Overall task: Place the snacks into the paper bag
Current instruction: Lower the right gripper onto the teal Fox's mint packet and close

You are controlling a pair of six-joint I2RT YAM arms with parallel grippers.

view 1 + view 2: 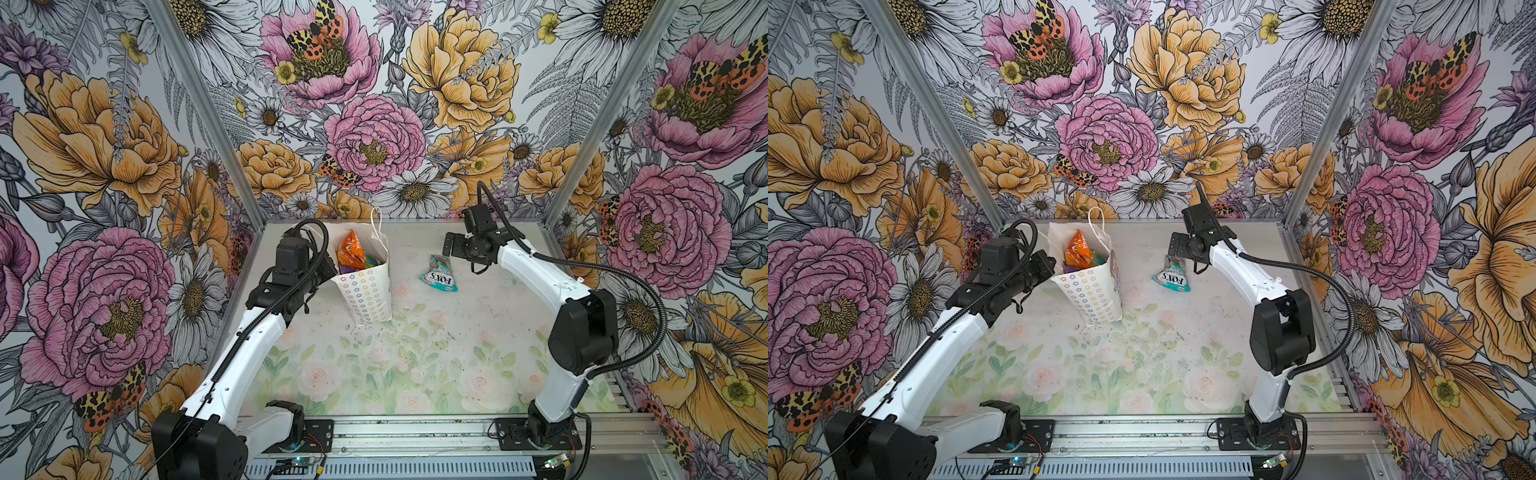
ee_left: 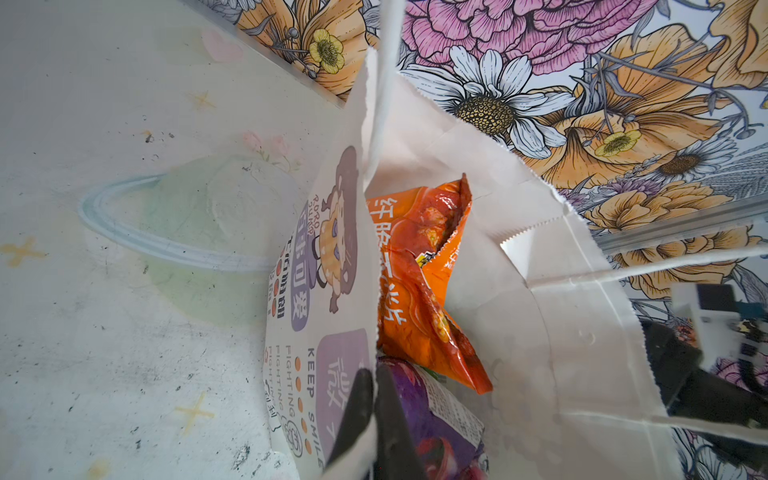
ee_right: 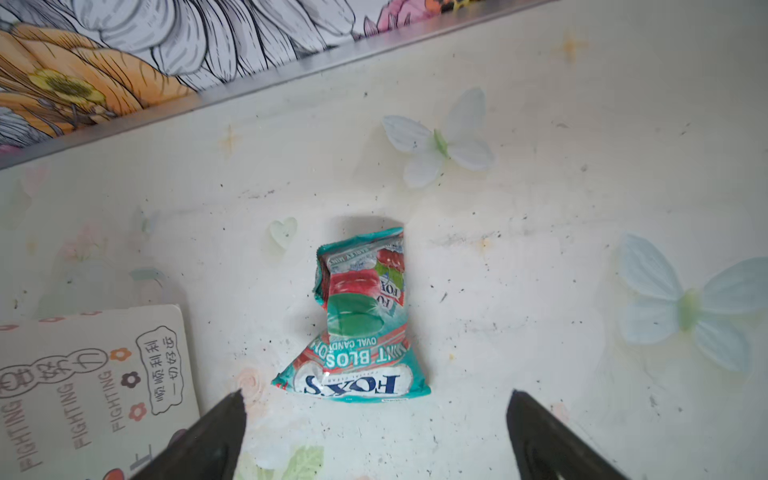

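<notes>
The paper bag (image 1: pixel 1090 291) stands upright on the worktop (image 1: pixel 1183 357) in the upper centre of the frame. Its mouth is open and its flower-ring side faces the camera. An orange packet (image 1: pixel 1077 249) protrudes from the mouth. The left tool (image 1: pixel 1049 266) meets the bag's left rim. A teal FOX'S packet (image 1: pixel 1170 275) lies flat to the right of the bag, apart from it. The right tool (image 1: pixel 1177 249) hangs at the packet's upper end.

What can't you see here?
- Snacks under the orange packet and purple packet: walls of the paper bag hide them, every view.
- Rest of the purple packet: cut off at the left wrist view's edge.
- Small print on the teal packet: crumpled and blurred, right wrist view.
</notes>
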